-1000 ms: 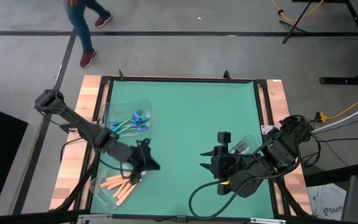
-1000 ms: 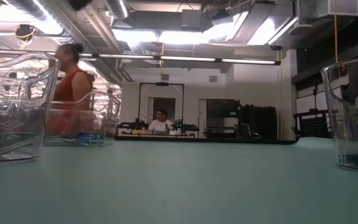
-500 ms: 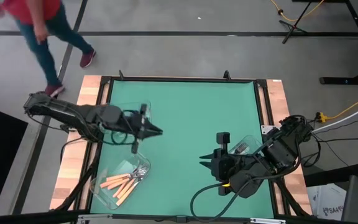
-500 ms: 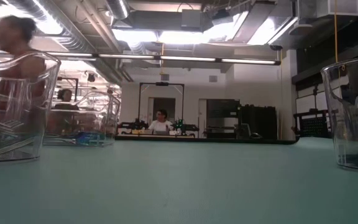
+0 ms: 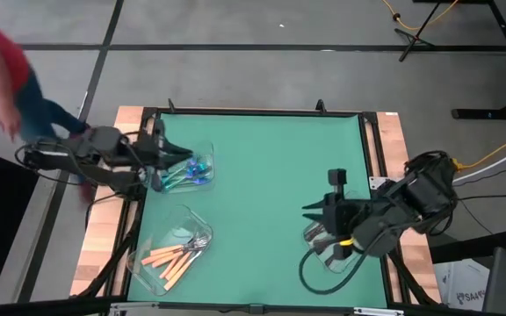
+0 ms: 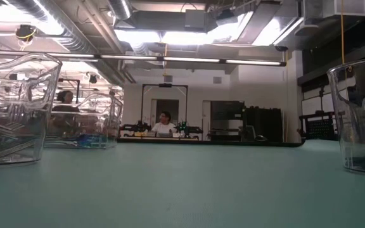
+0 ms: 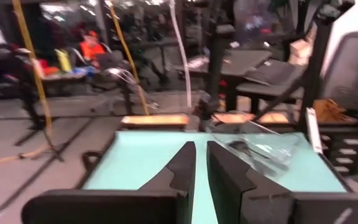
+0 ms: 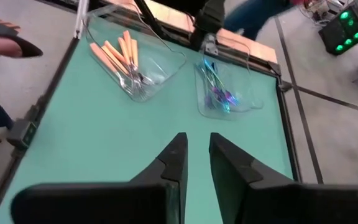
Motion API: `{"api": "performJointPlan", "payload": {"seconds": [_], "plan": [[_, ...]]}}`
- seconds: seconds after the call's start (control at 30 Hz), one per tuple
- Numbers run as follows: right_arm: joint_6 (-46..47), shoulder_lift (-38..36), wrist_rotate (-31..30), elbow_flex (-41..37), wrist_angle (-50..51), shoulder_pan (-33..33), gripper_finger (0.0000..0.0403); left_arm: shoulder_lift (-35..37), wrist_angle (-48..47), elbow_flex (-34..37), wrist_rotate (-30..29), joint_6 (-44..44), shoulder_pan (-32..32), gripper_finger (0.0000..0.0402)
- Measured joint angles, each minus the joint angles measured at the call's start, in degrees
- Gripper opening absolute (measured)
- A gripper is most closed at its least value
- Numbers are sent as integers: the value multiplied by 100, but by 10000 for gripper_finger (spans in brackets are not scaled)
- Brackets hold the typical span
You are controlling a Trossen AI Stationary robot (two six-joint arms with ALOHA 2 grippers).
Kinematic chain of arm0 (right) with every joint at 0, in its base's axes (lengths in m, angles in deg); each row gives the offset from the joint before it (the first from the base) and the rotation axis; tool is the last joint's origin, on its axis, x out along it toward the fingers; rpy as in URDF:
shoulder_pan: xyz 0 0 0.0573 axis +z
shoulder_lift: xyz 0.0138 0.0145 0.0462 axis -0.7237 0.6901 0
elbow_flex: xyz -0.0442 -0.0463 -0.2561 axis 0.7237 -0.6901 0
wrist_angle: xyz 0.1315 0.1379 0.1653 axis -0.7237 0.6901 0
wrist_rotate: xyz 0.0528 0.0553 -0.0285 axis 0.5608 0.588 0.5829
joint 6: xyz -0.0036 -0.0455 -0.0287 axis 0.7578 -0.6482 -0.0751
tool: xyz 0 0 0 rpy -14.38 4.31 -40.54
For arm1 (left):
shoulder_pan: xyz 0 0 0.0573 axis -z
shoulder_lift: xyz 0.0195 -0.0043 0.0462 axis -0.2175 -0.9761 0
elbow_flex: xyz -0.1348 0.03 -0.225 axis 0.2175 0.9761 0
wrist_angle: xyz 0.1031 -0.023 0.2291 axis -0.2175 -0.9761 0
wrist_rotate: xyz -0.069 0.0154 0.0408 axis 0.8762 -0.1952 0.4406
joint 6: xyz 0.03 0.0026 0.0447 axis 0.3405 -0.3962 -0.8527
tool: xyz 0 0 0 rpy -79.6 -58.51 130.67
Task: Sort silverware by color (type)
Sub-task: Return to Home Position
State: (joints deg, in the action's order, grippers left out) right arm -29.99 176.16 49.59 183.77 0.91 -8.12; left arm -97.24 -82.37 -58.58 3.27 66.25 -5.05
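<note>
Orange-handled forks [image 5: 176,256] lie in a clear tray [image 5: 152,268] near the table's front left. Blue-teal forks [image 5: 193,169] lie in a second clear tray [image 5: 207,149] at the far left. My left gripper [image 5: 191,157] hovers level well above this tray, shut and with nothing in it [image 7: 201,154]. Dark forks [image 7: 244,149] lie in a third clear tray [image 5: 317,239] at the right. My right gripper [image 5: 307,210] is above that tray's far edge, slanting down, shut and holding nothing [image 8: 197,146].
The green mat [image 5: 262,175] between the trays lies bare. Wooden strips [image 5: 393,140] border it left and right. A person [image 5: 7,79] moves past beyond the table's far left corner. In the low view the clear trays [image 6: 14,107] [image 6: 360,114] stand at both sides.
My left gripper has risen from the orange forks' tray and swung toward the table's far left, rolling as it went, and is now level over the blue forks' tray. My right gripper has drawn back a little toward the right edge. A person walked past the far left corner.
</note>
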Motion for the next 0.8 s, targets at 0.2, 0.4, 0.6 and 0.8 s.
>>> {"api": "performJointPlan", "payload": {"seconds": [0.2,0.4,0.6,0.8], "plan": [[337,-80,-134,0,589,2,56,746,-393,31,-47,-339,0,33],[518,-79,-173,-237,762,4,56,1436,-228,715,-46,-341,0,33],[534,-142,-164,-585,759,4,56,2020,525,1820,-47,-309,0,33],[813,-513,-183,-1097,706,4,56,2521,1296,2858,-79,-310,0,33]]}}
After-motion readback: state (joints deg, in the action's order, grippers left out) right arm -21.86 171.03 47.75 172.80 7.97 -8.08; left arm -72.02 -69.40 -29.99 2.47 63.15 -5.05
